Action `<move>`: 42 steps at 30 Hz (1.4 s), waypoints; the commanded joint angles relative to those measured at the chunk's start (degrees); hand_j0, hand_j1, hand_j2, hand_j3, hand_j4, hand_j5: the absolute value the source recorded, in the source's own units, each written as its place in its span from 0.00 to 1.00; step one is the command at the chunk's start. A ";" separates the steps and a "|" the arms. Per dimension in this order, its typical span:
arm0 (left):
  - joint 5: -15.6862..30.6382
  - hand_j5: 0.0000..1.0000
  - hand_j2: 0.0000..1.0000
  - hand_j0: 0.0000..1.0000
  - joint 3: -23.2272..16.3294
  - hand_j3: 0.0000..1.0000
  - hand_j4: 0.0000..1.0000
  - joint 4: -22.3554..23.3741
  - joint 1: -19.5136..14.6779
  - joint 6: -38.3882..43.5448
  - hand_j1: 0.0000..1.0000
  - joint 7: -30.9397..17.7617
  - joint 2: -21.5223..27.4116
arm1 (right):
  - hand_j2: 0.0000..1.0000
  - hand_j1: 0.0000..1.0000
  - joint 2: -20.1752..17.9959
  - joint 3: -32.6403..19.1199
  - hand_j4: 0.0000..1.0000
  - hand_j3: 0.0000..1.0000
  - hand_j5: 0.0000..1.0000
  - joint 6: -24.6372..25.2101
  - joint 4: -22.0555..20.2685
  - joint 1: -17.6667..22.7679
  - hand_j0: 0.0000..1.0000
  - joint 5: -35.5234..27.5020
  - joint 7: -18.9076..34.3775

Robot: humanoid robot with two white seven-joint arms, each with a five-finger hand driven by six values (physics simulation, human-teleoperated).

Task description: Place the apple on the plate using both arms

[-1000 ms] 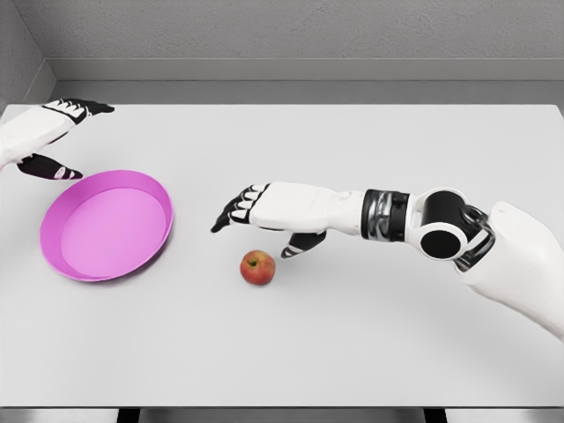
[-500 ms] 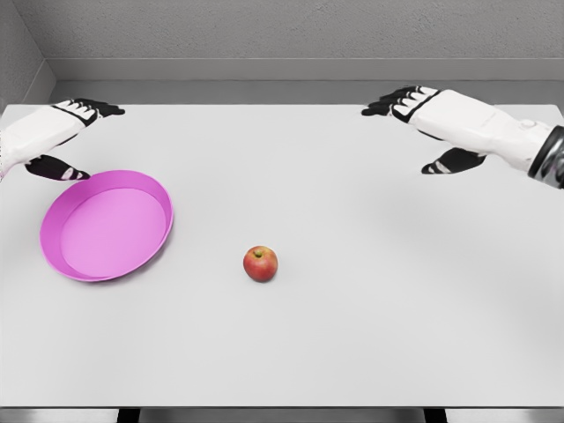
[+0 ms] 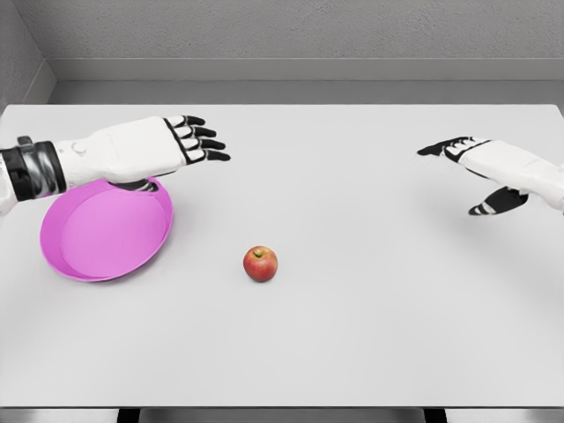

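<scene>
Right now I see the apple (image 3: 260, 263) loose on the table (image 3: 352, 335) at the plate's (image 3: 106, 231) three o'clock; both left hand (image 3: 181, 143) and right hand (image 3: 480, 163) are spread, empty. Small, firm, rollable, I judge: cup its sides.

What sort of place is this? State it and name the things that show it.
Most likely a simulated tabletop test setup, not a lived-in room. A bare white table stands against plain grey walls, holding only a pink plate and an apple, with the left robot hand and right robot hand open above it.
</scene>
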 commanded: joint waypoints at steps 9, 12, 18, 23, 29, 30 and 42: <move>-2.29 1.00 1.00 1.00 -19.08 1.00 1.00 -1.75 -7.04 0.07 1.00 -1.62 -3.75 | 1.00 1.00 -0.31 -1.85 1.00 1.00 1.00 0.07 -0.62 -0.09 1.00 -0.24 -0.04; -2.20 1.00 1.00 1.00 -22.42 1.00 1.00 -1.84 -8.35 0.07 1.00 -1.53 -3.75 | 1.00 1.00 -0.31 -2.46 1.00 1.00 1.00 0.07 -0.71 0.00 1.00 -0.24 -0.04; -1.85 1.00 1.00 1.00 -29.19 1.00 1.00 -1.84 -11.69 0.07 1.00 -1.62 -4.37 | 1.00 1.00 -0.84 -4.40 1.00 1.00 1.00 0.07 -0.18 0.09 1.00 -0.24 -0.04; -2.81 1.00 1.00 1.00 -32.88 1.00 1.00 -1.75 -14.42 0.07 1.00 -3.46 -5.51 | 1.00 1.00 -0.84 -4.31 1.00 1.00 1.00 0.07 -0.45 0.09 1.00 -0.15 0.05; -5.18 1.00 1.00 1.00 -35.78 1.00 1.00 -1.84 -16.88 0.07 1.00 -3.90 -6.22 | 1.00 1.00 -0.75 -4.05 1.00 1.00 1.00 0.07 -0.80 0.70 1.00 -0.15 0.05; -5.71 1.00 1.00 1.00 -35.78 1.00 1.00 -1.84 -16.97 0.07 1.00 -3.99 -6.13 | 1.00 1.00 -0.75 -4.13 1.00 1.00 1.00 0.07 -0.80 1.14 1.00 -0.15 -0.04; -9.49 1.00 1.00 1.00 -37.54 1.00 1.00 -1.75 -17.58 0.07 1.00 -4.60 -7.27 | 1.00 1.00 -0.75 -4.13 1.00 1.00 1.00 0.07 -0.80 1.49 1.00 -0.24 -0.04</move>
